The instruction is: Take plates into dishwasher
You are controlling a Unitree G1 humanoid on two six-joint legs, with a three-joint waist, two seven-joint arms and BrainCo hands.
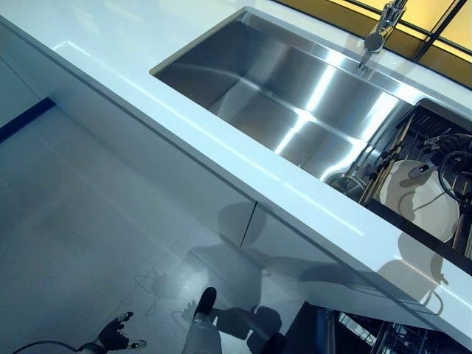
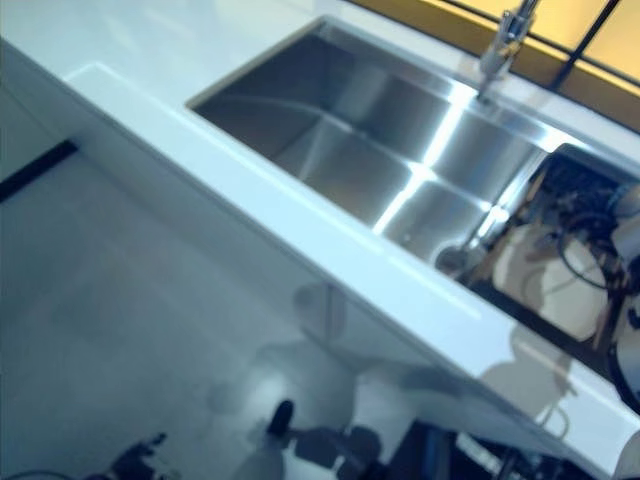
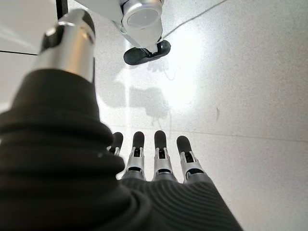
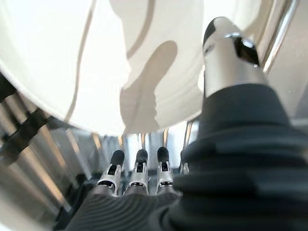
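Desk (image 1: 221, 140): a white surface runs slantwise across the head views, with a steel sink (image 1: 295, 103) sunk into it and a tap (image 1: 380, 29) at the sink's far rim.
Plate (image 1: 417, 199): white, lying in a dark rack compartment just beside the sink's right end, among wire bars; a curved grey line crosses its face.
Dishwasher (image 1: 354, 332): a dark opening with rack wires shows below the desk's front edge at the lower right.
Right hand (image 4: 139, 168): in its own wrist view the fingers are straight and side by side, relaxed and holding nothing; the thumb (image 4: 231, 53) stands apart from them.
Right hand and plate: in the right wrist view the plate's white face fills the space just past the fingers and thumb, with metal rack bars beneath it. I cannot tell whether any fingertip touches the plate.
Left hand (image 3: 159, 159): well above the floor (image 1: 81, 243), well apart from the desk; its fingers are straight and slightly spread, nothing held.
Left hand in head view: small at the bottom left edge, fingers fanned over the grey floor.
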